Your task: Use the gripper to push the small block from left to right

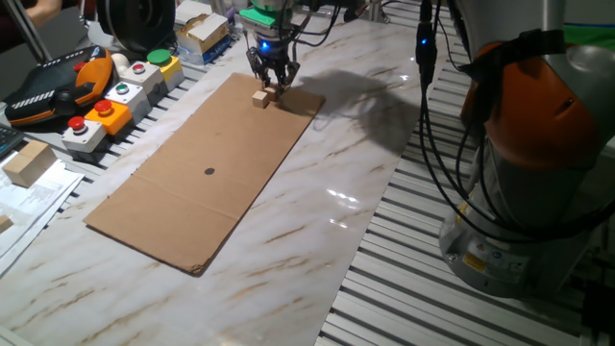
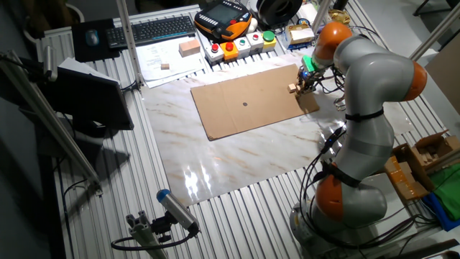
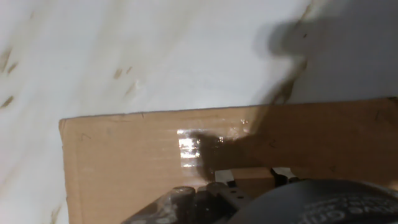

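The small tan wooden block point(image 1: 261, 97) lies on the far end of the brown cardboard sheet point(image 1: 207, 168). My gripper point(image 1: 273, 86), a black claw under a glowing blue-green wrist light, stands just behind and right of the block, its fingertips low and touching it. The fingers look drawn together and hold a second small block, just behind the first. In the other fixed view the block point(image 2: 292, 88) sits left of the gripper point(image 2: 305, 83), near the cardboard's right edge. In the hand view the held block point(image 3: 252, 182) shows at the bottom edge, partly hidden by dark, blurred gripper parts.
A row of button boxes point(image 1: 115, 101) and a teach pendant point(image 1: 53, 86) line the left side. A larger wooden block point(image 1: 27, 161) lies on papers there. The robot base point(image 1: 538, 173) and its cables stand at the right. A black dot point(image 1: 210, 172) marks the cardboard's middle.
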You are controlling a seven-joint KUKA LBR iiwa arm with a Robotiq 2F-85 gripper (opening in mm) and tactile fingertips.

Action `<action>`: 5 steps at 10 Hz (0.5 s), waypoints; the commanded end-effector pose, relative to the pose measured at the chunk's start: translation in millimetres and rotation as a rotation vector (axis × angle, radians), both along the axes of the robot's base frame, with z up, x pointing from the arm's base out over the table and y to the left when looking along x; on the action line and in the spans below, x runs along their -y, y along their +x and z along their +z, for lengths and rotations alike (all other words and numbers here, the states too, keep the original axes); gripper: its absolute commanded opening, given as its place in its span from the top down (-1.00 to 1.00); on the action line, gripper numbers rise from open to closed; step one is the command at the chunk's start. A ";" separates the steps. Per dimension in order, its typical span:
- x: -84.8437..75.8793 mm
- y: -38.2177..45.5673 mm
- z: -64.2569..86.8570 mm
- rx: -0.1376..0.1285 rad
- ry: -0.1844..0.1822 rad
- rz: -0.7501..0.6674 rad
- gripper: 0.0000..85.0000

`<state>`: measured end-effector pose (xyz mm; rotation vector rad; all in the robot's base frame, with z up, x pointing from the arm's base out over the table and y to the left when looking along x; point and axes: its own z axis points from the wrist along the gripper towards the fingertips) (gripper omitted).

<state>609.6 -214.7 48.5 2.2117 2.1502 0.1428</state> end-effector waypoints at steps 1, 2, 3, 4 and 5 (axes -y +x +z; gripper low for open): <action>0.1 0.1 0.2 0.001 -0.002 0.006 0.98; 0.1 0.1 0.2 -0.003 -0.003 0.014 0.98; 0.1 0.1 0.2 -0.013 -0.001 0.012 0.98; 0.1 0.1 0.2 -0.022 0.002 0.013 0.98; -0.3 0.3 0.9 -0.035 0.011 0.019 0.98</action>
